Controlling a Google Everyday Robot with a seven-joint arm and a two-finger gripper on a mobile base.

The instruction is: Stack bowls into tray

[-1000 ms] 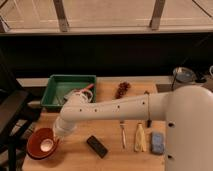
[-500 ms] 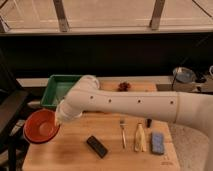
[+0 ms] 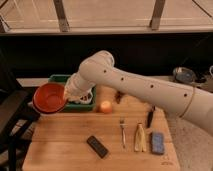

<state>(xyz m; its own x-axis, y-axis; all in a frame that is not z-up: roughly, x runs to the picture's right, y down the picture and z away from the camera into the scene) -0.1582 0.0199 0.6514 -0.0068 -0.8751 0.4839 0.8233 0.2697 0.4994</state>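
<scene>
My gripper (image 3: 69, 94) is at the end of the white arm that reaches in from the right. It is shut on the rim of the orange-red bowl (image 3: 49, 97). The bowl hangs tilted in the air at the left edge of the green tray (image 3: 59, 79), above the table. The tray stands at the back left of the wooden table, and the arm and bowl hide much of it. Something white (image 3: 83, 98) lies in the tray. I cannot make out the dark purple bowl.
On the table are a small orange round thing (image 3: 105, 106), a black block (image 3: 97, 146), a fork (image 3: 122, 133), a yellow utensil (image 3: 140, 138), a blue sponge (image 3: 158, 143), a dark-handled tool (image 3: 150, 117) and a dark red item (image 3: 119, 96). A metal bowl (image 3: 182, 75) is at the far right.
The orange-red bowl was lifted off the front left of the table. It has been carried up and back to the tray's left edge.
</scene>
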